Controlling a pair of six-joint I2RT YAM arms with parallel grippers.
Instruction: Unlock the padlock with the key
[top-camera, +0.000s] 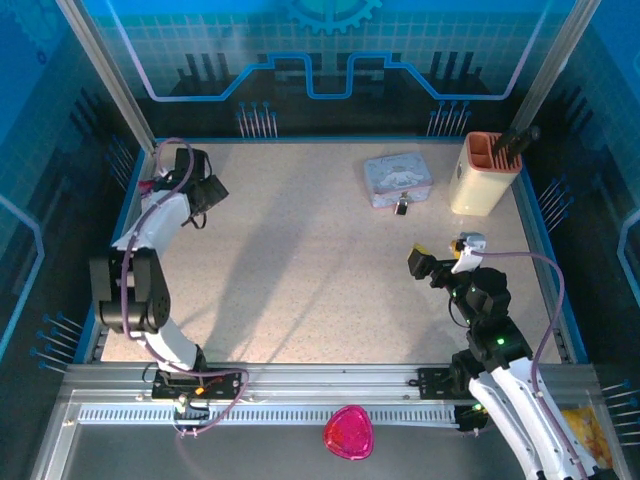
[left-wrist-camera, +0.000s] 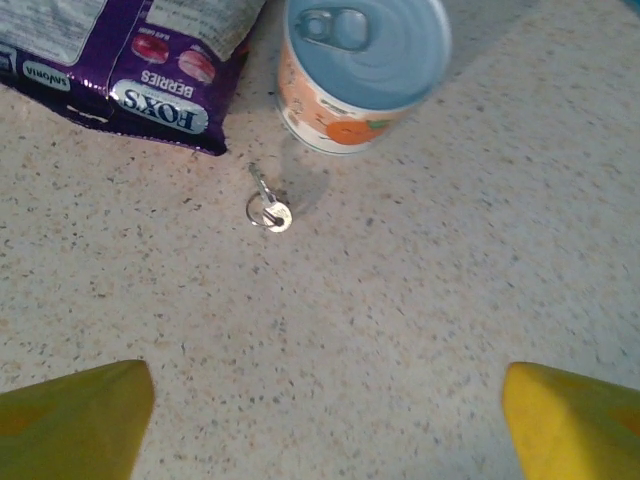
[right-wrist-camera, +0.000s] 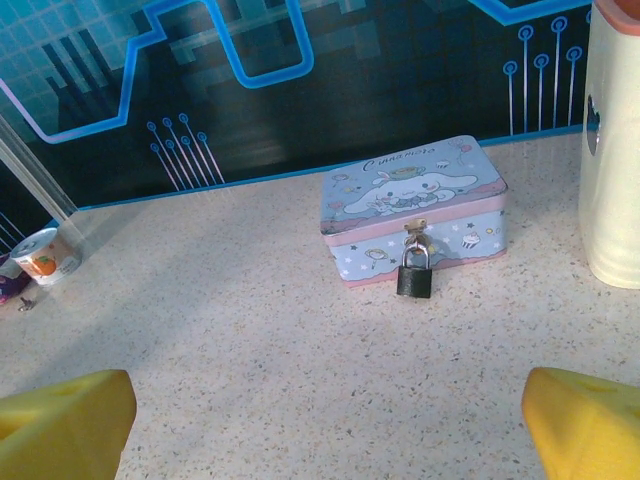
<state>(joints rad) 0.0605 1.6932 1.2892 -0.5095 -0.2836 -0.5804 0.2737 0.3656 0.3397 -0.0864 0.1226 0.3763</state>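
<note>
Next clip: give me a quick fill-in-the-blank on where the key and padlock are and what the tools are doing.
The key lies on the ____ beside a can.
The padlock hangs on the tin, in the ____ wrist view.
The left tool and right tool are both ____.
Missing: table; right; open.

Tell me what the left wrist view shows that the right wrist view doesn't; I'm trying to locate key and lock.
Left wrist: the key on its ring, plain to see. Right wrist: the padlock hanging on the tin box, a cream holder to its right. Both: the speckled table, the orange-labelled can, and an open gripper: left gripper, right gripper.
</note>
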